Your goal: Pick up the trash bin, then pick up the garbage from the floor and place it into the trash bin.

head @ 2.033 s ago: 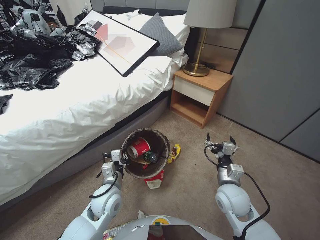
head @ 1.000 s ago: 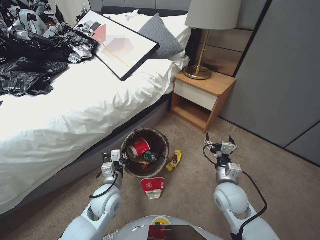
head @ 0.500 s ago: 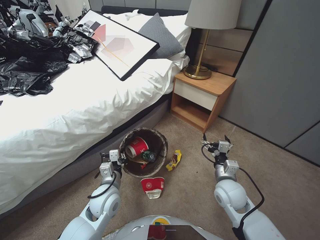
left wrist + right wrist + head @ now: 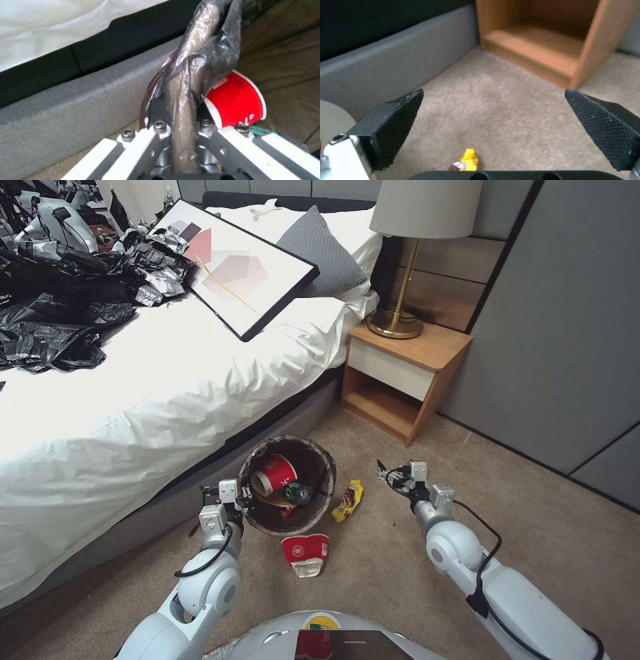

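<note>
Glossy foil wrapper (image 4: 349, 501), matt carpet (image 4: 373, 573)

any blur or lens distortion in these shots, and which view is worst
Left wrist view is worst: soft all over, the bin rim's liner and red cup smeared. Right wrist view: nightstand blurred, the fingers sharper. Head view is sharp on the wrapper, but its wide lens bows the wall panels' edges.

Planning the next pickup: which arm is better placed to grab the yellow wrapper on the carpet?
Likely the right. Its open claw hangs beside the yellow wrapper, while the left claw is clamped on the trash bin rim.
</note>
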{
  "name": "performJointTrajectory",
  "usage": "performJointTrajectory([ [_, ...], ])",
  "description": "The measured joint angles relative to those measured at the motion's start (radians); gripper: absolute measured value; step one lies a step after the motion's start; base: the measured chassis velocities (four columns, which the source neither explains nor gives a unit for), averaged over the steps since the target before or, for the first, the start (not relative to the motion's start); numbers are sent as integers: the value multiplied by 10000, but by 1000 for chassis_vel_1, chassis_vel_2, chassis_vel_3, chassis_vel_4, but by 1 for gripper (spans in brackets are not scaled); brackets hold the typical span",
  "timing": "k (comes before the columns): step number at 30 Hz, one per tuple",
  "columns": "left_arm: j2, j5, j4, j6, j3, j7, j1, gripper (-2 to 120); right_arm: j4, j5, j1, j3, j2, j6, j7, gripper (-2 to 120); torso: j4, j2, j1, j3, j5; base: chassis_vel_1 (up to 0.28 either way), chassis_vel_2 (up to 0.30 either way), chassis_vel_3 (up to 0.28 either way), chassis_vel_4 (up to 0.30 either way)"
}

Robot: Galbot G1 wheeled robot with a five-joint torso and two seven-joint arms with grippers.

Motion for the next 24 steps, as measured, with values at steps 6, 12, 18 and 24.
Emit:
performJointTrajectory([
  [6,5,-35,-4,0,-9,-8,-19,0,-1216,762,1094,-760,21,-193,-430,100,0,0,0,0,-2,0,0,0,0],
  [12,5,-55,-4,0,-30,-17,-42,0,-2067,849,1599,-1279,213,-201,-615,100,0,0,0,0,-1,0,0,0,0],
  [18,10,-77,-10,0,-58,-25,-60,0,-2900,758,1854,-1691,500,-197,-696,100,-1,0,0,0,-1,0,0,0,0],
  [24,1,-106,-11,3,-59,-36,-106,0,-3453,595,1963,-1917,774,-168,-733,100,-1,0,-1,0,-2,0,0,0,0],
])
